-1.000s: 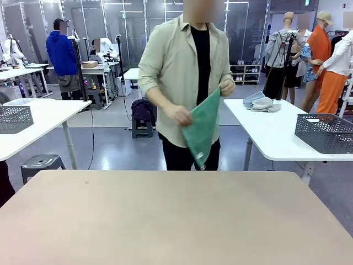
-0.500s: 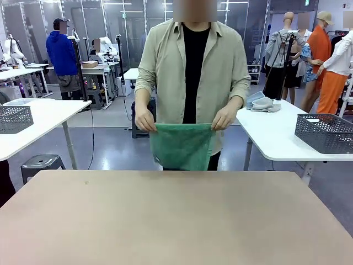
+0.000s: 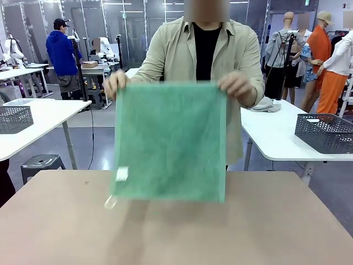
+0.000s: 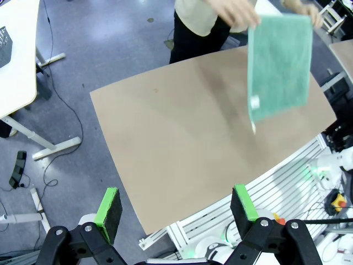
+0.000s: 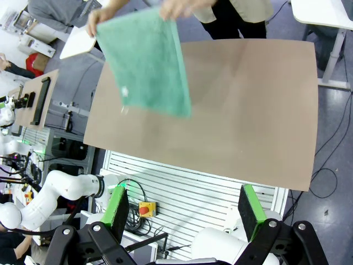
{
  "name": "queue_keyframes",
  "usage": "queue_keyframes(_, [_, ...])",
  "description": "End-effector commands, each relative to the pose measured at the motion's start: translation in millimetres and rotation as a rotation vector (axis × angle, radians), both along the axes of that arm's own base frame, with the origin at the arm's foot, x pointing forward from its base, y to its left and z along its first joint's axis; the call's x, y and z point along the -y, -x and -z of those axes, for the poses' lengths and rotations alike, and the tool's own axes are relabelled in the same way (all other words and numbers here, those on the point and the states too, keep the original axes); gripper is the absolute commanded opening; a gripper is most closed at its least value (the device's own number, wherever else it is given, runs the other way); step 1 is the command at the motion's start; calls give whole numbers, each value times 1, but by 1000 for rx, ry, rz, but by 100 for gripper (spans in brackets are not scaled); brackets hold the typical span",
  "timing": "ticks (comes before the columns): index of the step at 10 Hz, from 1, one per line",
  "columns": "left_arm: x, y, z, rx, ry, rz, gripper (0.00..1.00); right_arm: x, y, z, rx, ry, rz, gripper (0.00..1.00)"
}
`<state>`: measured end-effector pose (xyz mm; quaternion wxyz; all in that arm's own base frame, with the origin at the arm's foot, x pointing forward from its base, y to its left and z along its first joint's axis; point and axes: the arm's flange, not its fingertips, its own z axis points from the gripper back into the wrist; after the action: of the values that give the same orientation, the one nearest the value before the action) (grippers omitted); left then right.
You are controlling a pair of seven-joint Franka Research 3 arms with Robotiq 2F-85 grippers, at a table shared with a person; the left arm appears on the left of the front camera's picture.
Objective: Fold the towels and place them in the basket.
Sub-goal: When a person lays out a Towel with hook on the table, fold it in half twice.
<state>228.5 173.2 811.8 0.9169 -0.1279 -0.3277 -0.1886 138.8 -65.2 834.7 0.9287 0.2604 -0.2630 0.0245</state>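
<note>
**Presently the green towel is hanging open above our table**

The green towel (image 3: 168, 141) is hanging fully spread in the front view, filling the middle of the frame from ten o'clock to four o'clock. Its lower edge is floating just over the far part of the table (image 3: 265, 232), not yet lying on it. A small white tag (image 3: 122, 174) is dangling near its seven o'clock corner.

The person is pinching the two top corners, one hand (image 3: 115, 84) at ten o'clock and the other hand (image 3: 237, 88) at two o'clock. We are judging that the corners are being held wide so the cloth drops flat and square, ready for folding.

We are keeping our left gripper (image 4: 175, 205) back at the near edge, jaws spread wide and carrying nothing. Our right gripper (image 5: 183, 205) is waiting likewise, parted and empty. We are reading this as leaving room for the towel to land.

A dark mesh basket (image 3: 325, 132) is sitting on a white side table at three o'clock, well apart from the towel. We cannot tell whether it is the one meant for the task.
</note>
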Motion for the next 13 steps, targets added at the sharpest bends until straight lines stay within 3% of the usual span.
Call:
queue_keyframes(1, [2,1,-1,-1,-5,-8,100,0,2,-1,3,3,10,100])
queue_keyframes(9, [0,0,0,0,0,0,100,0,2,-1,3,3,10,100])
queue_keyframes(11, [17,-2,-5,37,-35,75,100,-14,-4,5,-25,38,-45,100])
queue_keyframes(13, [64,-6,-3,50,-101,220,100,-48,-9,24,-66,145,-187,100])
